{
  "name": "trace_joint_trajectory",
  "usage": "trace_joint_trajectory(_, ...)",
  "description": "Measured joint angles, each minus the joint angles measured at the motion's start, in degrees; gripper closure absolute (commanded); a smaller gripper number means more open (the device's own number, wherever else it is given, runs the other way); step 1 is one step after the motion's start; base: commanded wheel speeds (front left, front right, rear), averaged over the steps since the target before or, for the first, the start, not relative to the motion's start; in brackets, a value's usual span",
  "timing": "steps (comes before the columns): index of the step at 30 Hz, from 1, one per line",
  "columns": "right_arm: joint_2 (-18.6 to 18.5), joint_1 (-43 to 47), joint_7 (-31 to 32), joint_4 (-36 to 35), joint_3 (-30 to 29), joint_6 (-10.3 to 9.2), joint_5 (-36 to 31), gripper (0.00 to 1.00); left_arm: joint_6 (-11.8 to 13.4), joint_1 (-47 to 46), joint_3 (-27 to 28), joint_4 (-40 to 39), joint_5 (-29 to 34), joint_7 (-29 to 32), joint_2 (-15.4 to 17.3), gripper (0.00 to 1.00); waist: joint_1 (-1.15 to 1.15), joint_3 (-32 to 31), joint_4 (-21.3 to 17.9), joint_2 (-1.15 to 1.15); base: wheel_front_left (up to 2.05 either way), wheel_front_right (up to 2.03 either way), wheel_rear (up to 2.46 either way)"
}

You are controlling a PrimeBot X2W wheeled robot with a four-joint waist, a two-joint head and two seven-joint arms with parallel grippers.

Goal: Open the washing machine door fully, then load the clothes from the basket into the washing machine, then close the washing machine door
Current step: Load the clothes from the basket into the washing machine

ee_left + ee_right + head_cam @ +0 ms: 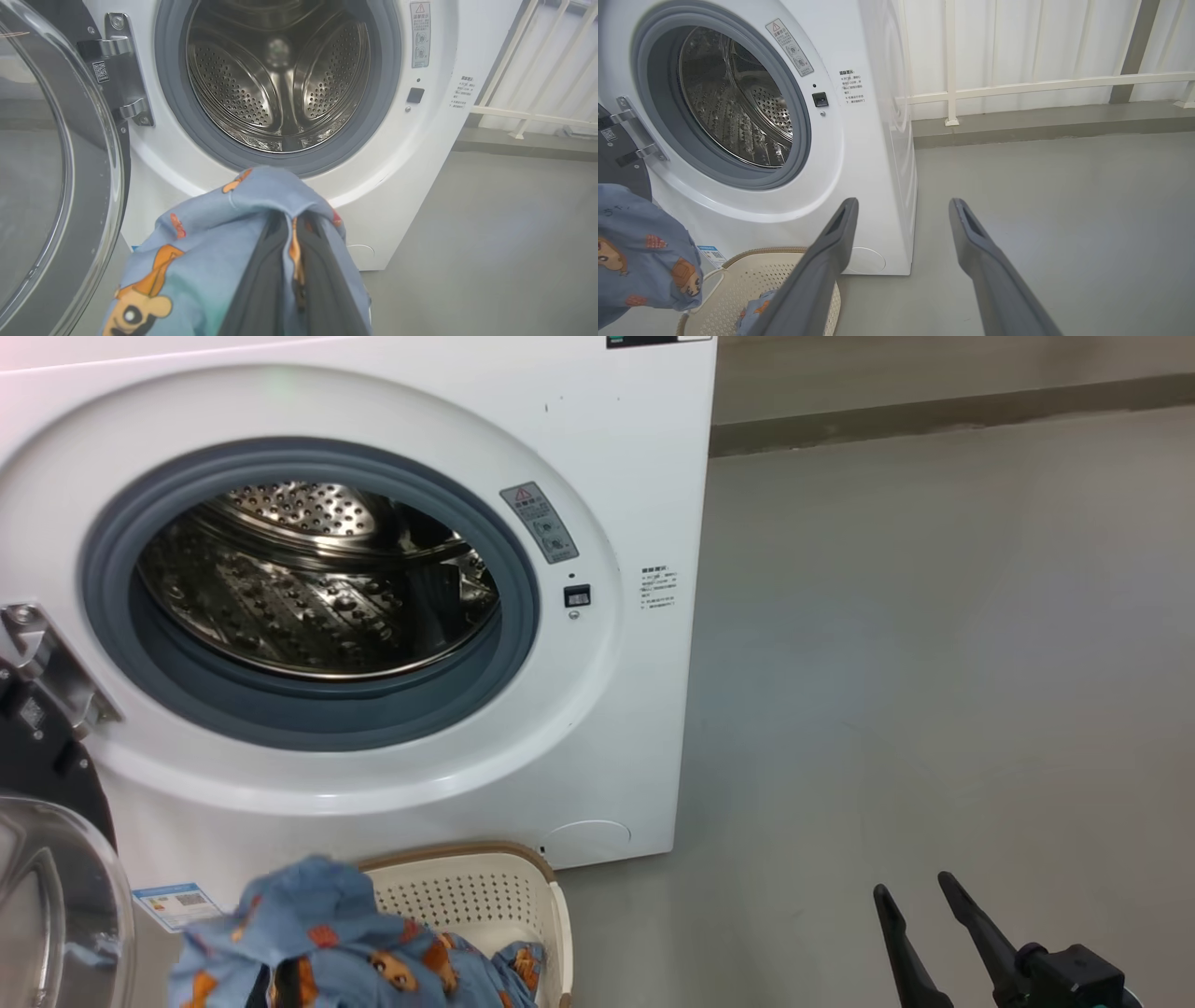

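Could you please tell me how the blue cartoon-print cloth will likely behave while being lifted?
Probably floppy: the soft blue cartoon-print cloth drapes over the shut left gripper. Likely light, since it bunches loosely. A fold lying in the cream perforated basket might drag.

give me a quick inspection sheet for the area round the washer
surface: smooth grey floor
job's things: washing machine door swung open; drum holds no laundry; clothes held up over the basket, part lying in it
clutter: nothing seen
grippers: left gripper shut on the clothes; right gripper open, holding nothing
cables: nothing seen
surroundings: white railing behind the machine
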Motion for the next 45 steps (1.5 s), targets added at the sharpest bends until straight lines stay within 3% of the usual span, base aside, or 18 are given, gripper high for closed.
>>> trace_joint_trajectory(12, 0.5, -0.4, 0.0, -0.2, 0.7, 0.00, 0.0, 0.00, 0.1, -8.7, 0.5, 3.6, -0.3, 0.0, -0.1, 1.00, 0.00, 3.1, -2.9, 0.00, 0.00, 0.00, 0.00)
trace_joint_trajectory(21, 1.5, -5.8, 0.0, -1.1, 1.4, 0.00, 0.2, 0.00, 0.0, -23.5, 4.2, 6.9, 1.7, 0.0, 0.3, 1.00, 0.00, 9.2, -5.2, 0.00, 0.00, 0.00, 0.00)
trace_joint_trajectory(30, 2.1, -13.4, 0.0, -1.3, 4.4, 0.00, 0.7, 0.00, 0.0, -40.9, 9.0, 14.2, 3.7, -0.4, 4.5, 1.00, 0.01, 18.2, -8.5, 0.00, 0.00, 0.00, 0.00)
trace_joint_trajectory(45, 2.5, -18.6, 0.0, -1.1, 8.9, 0.00, 1.4, 0.00, 0.0, -60.1, 11.3, 24.8, 9.2, -0.5, 9.8, 1.00, 0.01, 29.6, -13.7, 0.00, 0.00, 0.00, 0.00)
